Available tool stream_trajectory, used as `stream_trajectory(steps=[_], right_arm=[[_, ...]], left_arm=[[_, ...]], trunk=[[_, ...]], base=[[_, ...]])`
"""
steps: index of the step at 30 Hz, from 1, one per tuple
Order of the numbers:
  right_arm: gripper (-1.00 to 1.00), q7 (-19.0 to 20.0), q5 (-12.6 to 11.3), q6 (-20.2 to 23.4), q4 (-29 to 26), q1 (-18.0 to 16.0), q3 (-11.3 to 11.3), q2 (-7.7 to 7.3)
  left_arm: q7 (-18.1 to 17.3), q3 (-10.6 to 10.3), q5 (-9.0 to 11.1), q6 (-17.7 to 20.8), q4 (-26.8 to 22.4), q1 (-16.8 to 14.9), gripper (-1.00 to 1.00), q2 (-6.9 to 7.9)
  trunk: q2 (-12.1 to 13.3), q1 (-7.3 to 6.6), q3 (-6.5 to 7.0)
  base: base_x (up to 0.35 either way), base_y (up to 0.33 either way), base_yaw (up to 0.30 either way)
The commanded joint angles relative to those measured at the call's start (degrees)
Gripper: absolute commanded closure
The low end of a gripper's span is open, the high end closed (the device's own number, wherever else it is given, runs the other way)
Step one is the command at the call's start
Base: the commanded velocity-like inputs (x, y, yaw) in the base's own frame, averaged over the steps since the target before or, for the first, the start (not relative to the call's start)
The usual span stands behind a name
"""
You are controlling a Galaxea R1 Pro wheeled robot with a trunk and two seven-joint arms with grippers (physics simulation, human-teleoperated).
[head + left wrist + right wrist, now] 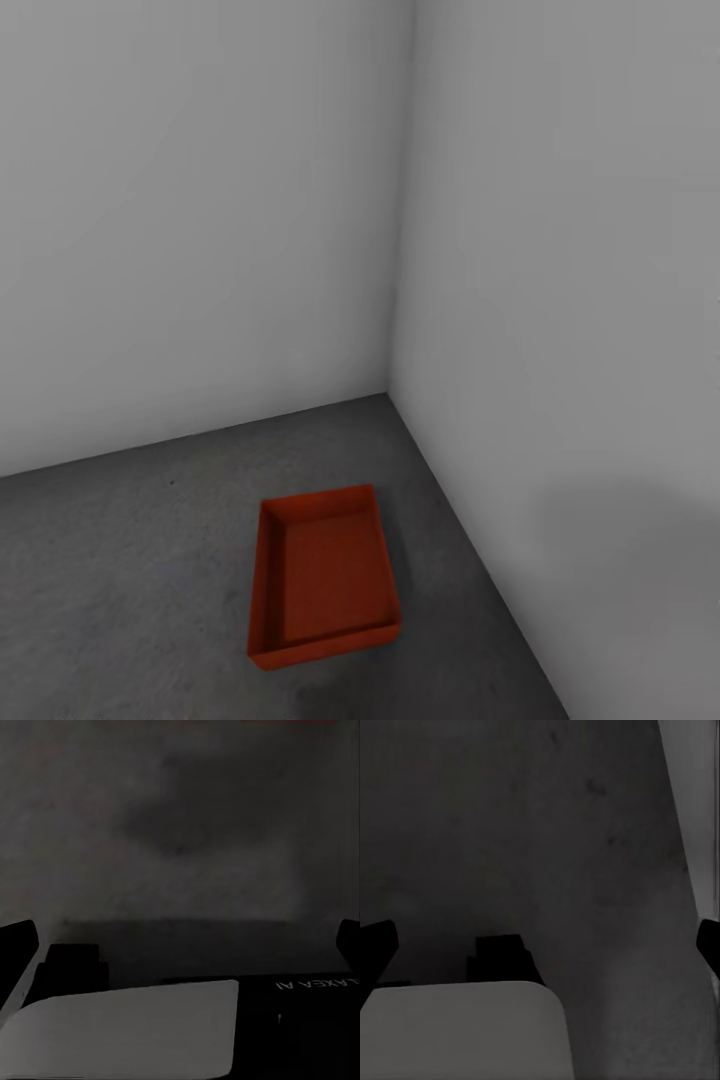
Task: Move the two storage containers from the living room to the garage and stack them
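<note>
One orange-red container sits open and empty on the dark grey concrete floor, near the corner where two plain grey-white walls meet, close beside the right-hand wall. In each wrist view the jaws' black fingertips stand at opposite edges, wide apart, holding nothing: left gripper and right gripper both face bare floor.

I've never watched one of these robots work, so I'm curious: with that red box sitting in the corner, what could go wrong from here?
The orange-red open-top rectangular bin lies on the dark grey concrete floor close to the plain grey-white wall. Coming back with a second bin, the robot may bump that wall. The bin also sits askew to the corner, so a stacked bin could land crooked or catch on its rim.
</note>
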Motion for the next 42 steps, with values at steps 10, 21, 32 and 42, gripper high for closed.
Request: stream_trajectory(steps=[10,21,32,42], right_arm=[[-1.0,-0.2,-0.6,-0.2,1.0,0.0,0.5,-0.08],[-1.0,-0.1,-0.6,-0.2,1.3,0.0,0.5,0.0],[-1.0,-0.2,-0.6,-0.2,1.3,0.0,0.5,0.01],[-1.0,-0.1,-0.6,-0.2,1.3,0.0,0.5,0.01]], left_arm=[[4.5,-0.5,0.5,-0.2,0.0,0.1,-1.0,-0.05],[4.8,-0.5,0.6,-0.2,0.0,0.1,-1.0,0.02],[4.8,-0.5,0.6,-0.2,0.0,0.1,-1.0,0.03],[4.8,-0.5,0.6,-0.2,0.0,0.1,-1.0,0.03]], trunk=[[0.0,-0.01,-0.04],[0.0,-0.01,-0.04],[0.0,-0.01,-0.04],[0.0,-0.01,-0.04]], base=[[-0.123,-0.108,0.0],[-0.21,-0.008,0.0],[-0.248,-0.086,0.0],[-0.273,-0.146,0.0]])
